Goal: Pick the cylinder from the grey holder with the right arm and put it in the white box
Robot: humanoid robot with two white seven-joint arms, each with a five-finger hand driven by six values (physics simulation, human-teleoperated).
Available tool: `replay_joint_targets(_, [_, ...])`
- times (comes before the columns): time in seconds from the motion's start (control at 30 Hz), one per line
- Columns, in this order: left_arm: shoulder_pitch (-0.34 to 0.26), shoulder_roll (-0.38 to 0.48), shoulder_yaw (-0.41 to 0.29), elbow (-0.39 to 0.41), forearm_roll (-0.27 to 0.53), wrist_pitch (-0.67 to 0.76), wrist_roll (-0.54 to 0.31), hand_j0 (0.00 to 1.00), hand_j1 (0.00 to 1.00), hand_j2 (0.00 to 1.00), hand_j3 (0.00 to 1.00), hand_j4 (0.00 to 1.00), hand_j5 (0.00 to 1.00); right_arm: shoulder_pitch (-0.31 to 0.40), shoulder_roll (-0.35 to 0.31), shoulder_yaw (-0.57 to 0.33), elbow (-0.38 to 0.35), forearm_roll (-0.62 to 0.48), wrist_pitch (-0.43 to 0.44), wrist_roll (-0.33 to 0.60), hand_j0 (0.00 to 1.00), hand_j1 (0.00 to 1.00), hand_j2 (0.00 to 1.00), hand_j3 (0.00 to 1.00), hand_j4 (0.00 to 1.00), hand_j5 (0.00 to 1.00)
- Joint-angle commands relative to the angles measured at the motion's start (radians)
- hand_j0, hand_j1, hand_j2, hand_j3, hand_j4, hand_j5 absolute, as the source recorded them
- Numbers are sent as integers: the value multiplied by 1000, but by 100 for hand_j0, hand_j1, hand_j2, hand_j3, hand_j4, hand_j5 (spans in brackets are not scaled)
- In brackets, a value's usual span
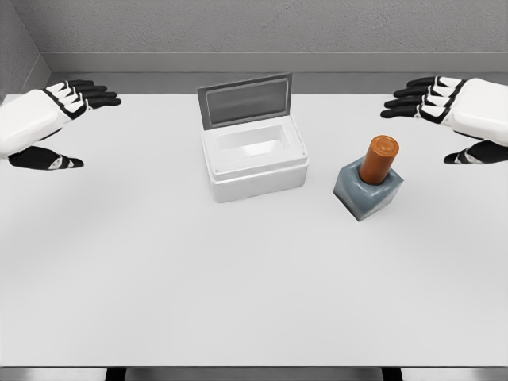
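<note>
A bare stretch of white tabletop (238, 302) fills the foreground, leaving open room on every side of the work; beyond it, right of centre, an orange cylinder (379, 159) stands upright in a grey holder (367, 191), its long axis near vertical and its upper half clear of the socket; the right hand (452, 111) hovers to the cylinder's right and somewhat farther back, fingers spread and holding nothing, thumb hanging below the palm; the cylinder thus lies to the hand's left and toward the camera, with nothing between the two; the left hand (44, 123) hovers at the far left edge of the view, likewise spread and empty, well apart from the holder (the right is plainly the nearer of the two); the white box (254, 163) sits near the middle of the tabletop, just left of the holder but not touching it, its lid (246, 99) tipped up at the back so the cavity is open from above and from the front; a lifted cylinder would likely need to clear the box's near-right rim, while the raised lid bars any approach from behind.
</note>
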Motion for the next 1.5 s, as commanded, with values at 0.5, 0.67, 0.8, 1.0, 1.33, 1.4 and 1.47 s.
replay_joint_targets(0.5, [-12, -64, -8, 7, 637, 184, -436, 100, 100, 100, 100, 100, 100, -172, 198, -4, 39, -23, 1, 451, 99, 99, 99, 99, 99, 99])
replay_joint_targets(0.67, [-34, -96, -8, 12, 724, 342, -436, 100, 100, 100, 100, 100, 100, -233, 227, 8, 85, -20, 1, 451, 99, 99, 99, 99, 99, 99])
replay_joint_targets(0.8, [-57, -118, -10, 45, 741, 379, -436, 100, 100, 100, 100, 100, 100, -242, 299, 70, 198, 39, 1, 451, 98, 98, 98, 98, 98, 98])
replay_joint_targets(1.0, [-60, -119, -10, 59, 734, 369, -436, 100, 100, 100, 100, 100, 100, -314, 353, 156, 289, 102, 1, 451, 98, 98, 98, 98, 98, 98])
replay_joint_targets(1.33, [-118, -220, -65, 114, 735, 412, -436, 100, 100, 100, 100, 100, 100, -328, 349, 214, 275, 189, 1, 451, 98, 98, 98, 98, 98, 98])
replay_joint_targets(1.4, [-129, -228, -67, 147, 738, 412, -436, 100, 100, 100, 100, 100, 100, -328, 352, 237, 275, 198, 1, 451, 98, 98, 98, 98, 98, 98])
replay_joint_targets(1.47, [-160, -263, -68, 205, 737, 412, -436, 100, 100, 100, 100, 100, 100, -328, 355, 251, 275, 200, 1, 451, 98, 98, 98, 98, 98, 98])
